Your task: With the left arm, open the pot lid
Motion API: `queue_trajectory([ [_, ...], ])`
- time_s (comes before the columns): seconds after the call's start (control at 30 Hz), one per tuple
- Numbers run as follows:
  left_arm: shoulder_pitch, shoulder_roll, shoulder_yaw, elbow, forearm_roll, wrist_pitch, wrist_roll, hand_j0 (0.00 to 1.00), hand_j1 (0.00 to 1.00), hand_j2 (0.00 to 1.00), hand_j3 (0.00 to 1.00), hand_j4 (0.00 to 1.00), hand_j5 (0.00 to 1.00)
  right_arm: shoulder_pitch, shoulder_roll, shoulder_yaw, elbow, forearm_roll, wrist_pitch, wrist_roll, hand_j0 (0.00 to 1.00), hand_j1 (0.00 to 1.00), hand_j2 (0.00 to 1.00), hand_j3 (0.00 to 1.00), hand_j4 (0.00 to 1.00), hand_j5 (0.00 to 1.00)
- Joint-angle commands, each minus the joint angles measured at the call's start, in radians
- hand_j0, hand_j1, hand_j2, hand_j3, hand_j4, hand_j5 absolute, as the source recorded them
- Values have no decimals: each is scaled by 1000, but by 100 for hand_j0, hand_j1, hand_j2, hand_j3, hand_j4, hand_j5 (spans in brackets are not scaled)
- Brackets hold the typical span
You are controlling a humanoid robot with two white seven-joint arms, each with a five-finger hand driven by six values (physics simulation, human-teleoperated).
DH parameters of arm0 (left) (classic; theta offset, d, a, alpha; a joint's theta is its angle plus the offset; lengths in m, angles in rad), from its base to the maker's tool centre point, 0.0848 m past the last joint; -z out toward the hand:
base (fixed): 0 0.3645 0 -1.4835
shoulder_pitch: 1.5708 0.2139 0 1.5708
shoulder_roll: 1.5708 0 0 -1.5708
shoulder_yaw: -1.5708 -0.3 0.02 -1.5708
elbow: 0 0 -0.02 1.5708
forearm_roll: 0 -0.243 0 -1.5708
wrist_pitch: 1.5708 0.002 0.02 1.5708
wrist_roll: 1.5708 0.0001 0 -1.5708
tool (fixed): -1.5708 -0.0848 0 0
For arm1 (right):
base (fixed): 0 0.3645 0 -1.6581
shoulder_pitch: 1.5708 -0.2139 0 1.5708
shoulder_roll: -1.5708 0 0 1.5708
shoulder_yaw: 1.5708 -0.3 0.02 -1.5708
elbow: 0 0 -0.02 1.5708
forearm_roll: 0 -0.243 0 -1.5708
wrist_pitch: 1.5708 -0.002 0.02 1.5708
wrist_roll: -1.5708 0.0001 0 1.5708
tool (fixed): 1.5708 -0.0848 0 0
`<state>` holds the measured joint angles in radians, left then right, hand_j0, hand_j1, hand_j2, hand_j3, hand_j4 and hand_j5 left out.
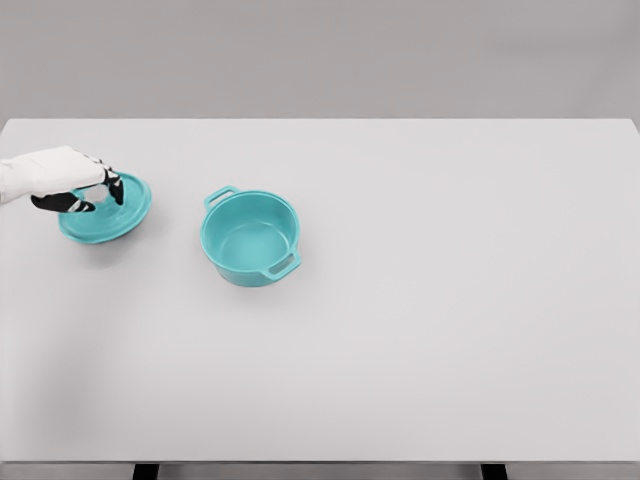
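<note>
Lid already off, set aside on the table
Your left hand [75, 185] fingers [113, 186] grip the teal lid [105, 212], well clear of the open pot [250, 238]

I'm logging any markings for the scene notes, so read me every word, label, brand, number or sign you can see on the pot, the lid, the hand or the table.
None: no text, number or logo shows on the pot, the lid, the left hand or the table.
</note>
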<state>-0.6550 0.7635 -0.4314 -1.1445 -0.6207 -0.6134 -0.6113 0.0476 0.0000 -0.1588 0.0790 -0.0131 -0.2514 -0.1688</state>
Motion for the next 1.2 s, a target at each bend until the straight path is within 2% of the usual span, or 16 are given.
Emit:
queue_trajectory([
  [0.0, 0, 0, 0, 16, -1, 3, 0, 53, 53, 53, 53, 53, 53, 0, 0, -1, 1, -1, 0, 0, 100, 100, 100, 100, 100, 100],
  [0.47, 2, -24, -1, 23, -37, 3, 0, 56, 56, 56, 56, 56, 56, 0, 0, -1, -1, -1, 0, 0, 100, 100, 100, 100, 100, 100],
  [0.67, 2, -27, -3, 23, -47, 3, 0, 72, 72, 72, 72, 72, 72, 0, 0, -1, 1, -1, 0, 0, 100, 100, 100, 100, 100, 100],
  [0.7, 6, -27, -3, 22, -51, 3, 0, 77, 77, 77, 77, 77, 77, 0, 0, 1, -1, -1, 0, 0, 100, 100, 100, 100, 100, 100],
  [0.77, 11, -52, 0, 22, -112, 3, 0, 89, 89, 89, 89, 89, 89, 0, 0, 1, 1, -1, 0, 0, 100, 100, 100, 100, 100, 100],
  [0.87, 11, -62, 5, 20, -128, 3, 0, 99, 99, 99, 99, 99, 99, 0, 0, -1, 1, -1, 0, 0, 100, 100, 100, 100, 100, 100],
  [1.1, 9, -61, 42, 9, -120, 3, 0, 100, 100, 100, 100, 100, 100, 0, 0, -1, -1, -1, 0, 0, 100, 100, 100, 100, 100, 100],
  [1.17, 12, -61, 88, -10, -116, 3, 0, 100, 100, 100, 100, 100, 100, 0, 0, -1, -1, -1, 0, 0, 100, 100, 100, 100, 100, 100],
])
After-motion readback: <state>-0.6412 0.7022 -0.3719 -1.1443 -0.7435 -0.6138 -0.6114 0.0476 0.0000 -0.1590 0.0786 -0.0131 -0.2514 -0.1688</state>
